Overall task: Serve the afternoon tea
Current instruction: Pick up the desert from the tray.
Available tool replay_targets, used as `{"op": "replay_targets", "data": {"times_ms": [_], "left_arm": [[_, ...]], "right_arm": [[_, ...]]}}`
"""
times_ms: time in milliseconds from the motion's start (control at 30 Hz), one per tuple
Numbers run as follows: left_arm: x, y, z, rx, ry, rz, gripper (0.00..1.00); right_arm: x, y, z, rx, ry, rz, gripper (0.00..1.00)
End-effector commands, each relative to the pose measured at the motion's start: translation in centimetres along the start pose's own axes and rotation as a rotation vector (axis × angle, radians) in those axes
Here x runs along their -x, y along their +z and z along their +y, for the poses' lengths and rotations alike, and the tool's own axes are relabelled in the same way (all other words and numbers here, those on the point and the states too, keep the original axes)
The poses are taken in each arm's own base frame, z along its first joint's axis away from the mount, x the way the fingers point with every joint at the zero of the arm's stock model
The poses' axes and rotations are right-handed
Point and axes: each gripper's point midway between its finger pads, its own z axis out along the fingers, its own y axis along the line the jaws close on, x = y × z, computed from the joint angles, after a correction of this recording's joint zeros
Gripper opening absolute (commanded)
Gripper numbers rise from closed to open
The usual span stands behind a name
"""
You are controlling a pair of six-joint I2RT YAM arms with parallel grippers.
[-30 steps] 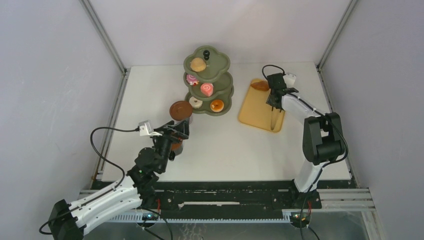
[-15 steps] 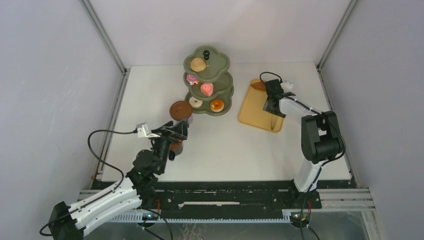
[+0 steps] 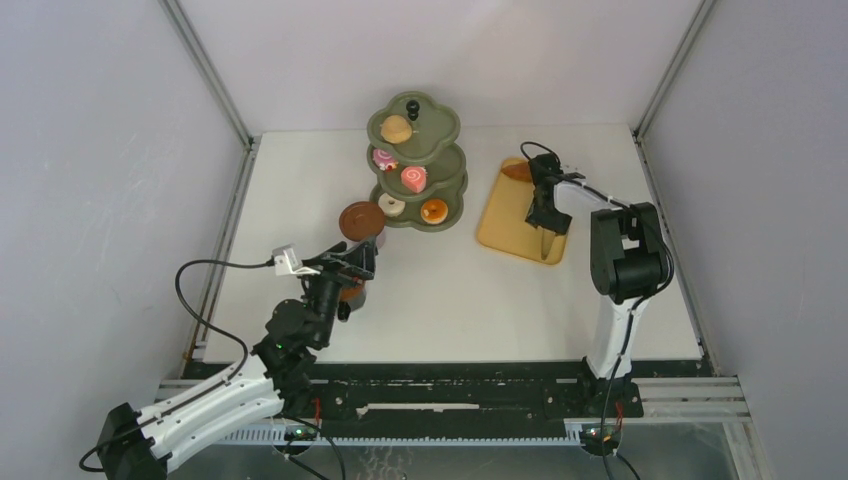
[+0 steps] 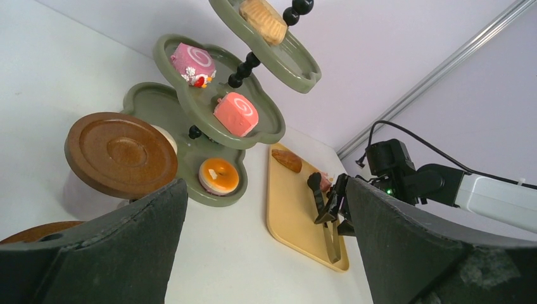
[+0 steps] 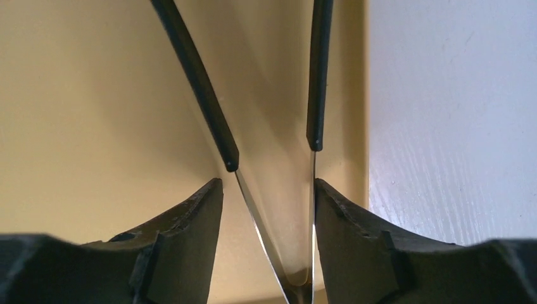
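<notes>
The olive-green three-tier stand [image 3: 446,135] holds a brown bun [image 3: 397,128] on top, pink swirl cakes [image 3: 384,158] [image 3: 414,178] in the middle, and donuts [image 3: 391,204] [image 3: 434,210] at the bottom. A brown saucer [image 3: 360,219] stands raised beside it. My left gripper [image 3: 350,268] hovers open near a brown cup [image 3: 352,292], nothing between its fingers [image 4: 126,240]. My right gripper [image 3: 543,215] is low over the yellow tray [image 3: 505,225], its jaws open on either side of the black tongs [image 5: 278,240]. The right finger touches one tong arm; a gap shows on the left.
A bun [image 3: 518,170] and a pink cake [image 4: 325,182] lie at the tray's far end. The tongs' arms are spread and rest on the tray [image 5: 95,126]. White tabletop [image 5: 456,126] lies just right of the tray's edge. Grey walls enclose the table.
The right wrist has turned and shifted slightly left over the tray, and the arm has folded closer. Its jaws have eased wider around the tongs. The left arm has barely moved.
</notes>
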Motion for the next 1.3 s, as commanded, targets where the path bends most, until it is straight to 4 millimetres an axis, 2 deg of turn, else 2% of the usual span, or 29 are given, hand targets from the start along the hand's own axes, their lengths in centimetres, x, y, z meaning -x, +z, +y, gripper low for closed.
{"op": "replay_targets", "data": {"times_ms": [0,67,200,400,933,1267], "left_arm": [[0.2,0.0,-0.2,-0.008,-0.021,-0.016,1.00],[0.2,0.1,-0.2,-0.009,-0.021,-0.015,1.00],[0.3,0.1,-0.3,-0.008,-0.019,-0.019,1.00],[0.5,0.0,-0.2,-0.008,-0.021,-0.025,1.00],[1.1,-0.4,-0.5,-0.029,-0.045,-0.038,1.00],[1.3,-0.7,-0.8,-0.053,-0.079,-0.042,1.00]], "right_arm": [[0.9,0.0,-0.2,0.015,0.033,0.022,0.60],[1.0,0.0,-0.3,0.018,0.041,0.026,0.56],[1.5,-0.5,-0.3,0.035,0.049,-0.006,0.43],[1.3,-1.2,-0.1,0.074,0.055,-0.024,0.35],[3.6,-6.0,0.4,0.234,0.106,-0.031,0.35],[2.4,-6.7,-0.5,0.220,0.055,0.024,0.37]]}}
